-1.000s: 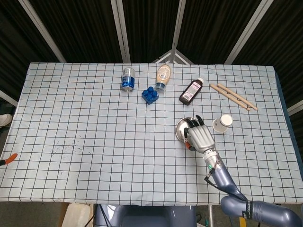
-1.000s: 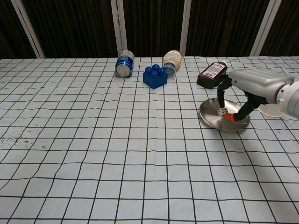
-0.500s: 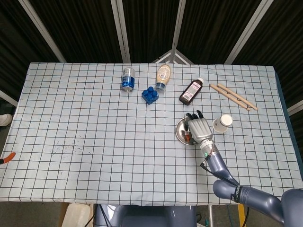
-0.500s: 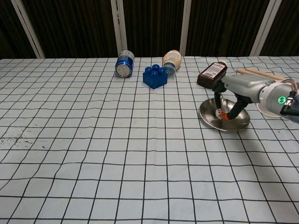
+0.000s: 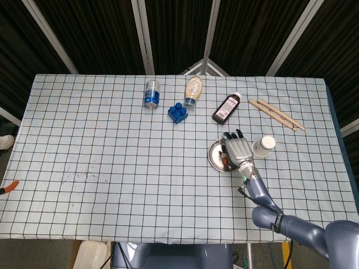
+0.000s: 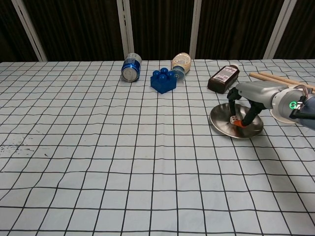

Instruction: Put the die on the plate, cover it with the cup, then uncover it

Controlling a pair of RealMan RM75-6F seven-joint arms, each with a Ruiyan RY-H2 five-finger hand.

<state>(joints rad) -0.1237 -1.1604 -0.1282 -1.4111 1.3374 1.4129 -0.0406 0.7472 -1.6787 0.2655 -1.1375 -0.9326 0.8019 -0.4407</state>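
My die (image 6: 234,117) is in the plate (image 6: 221,125), a white cube with red dots, half hidden behind my right hand (image 6: 252,96). A second ago it sat more hidden, with the orange fingertip (image 6: 238,123) low at the plate's near rim. Now the hand has slid farther back and the fingertip is right beside the die. I cannot tell if the fingers pinch the die or only touch it. In the head view the hand (image 5: 238,149) covers the right half of the plate (image 5: 215,157), fingers curled down into it.

The cup (image 5: 263,145) stands upside down just right of the plate, close to my hand. It has not moved.

Behind the plate lies a brown bottle (image 6: 224,78) with a white label. The print is too small for me to read. Right of the bottle, well behind the plate, lie two wood sticks (image 5: 276,114).

Farther left of the plate are a blue block (image 6: 164,80), a squeeze bottle (image 6: 180,63) lying down, and a blue can (image 6: 131,67) on its side. I cannot read any name on them.

All of it sits on the checked cloth (image 6: 98,162). Only a fingertip of my left hand shows.
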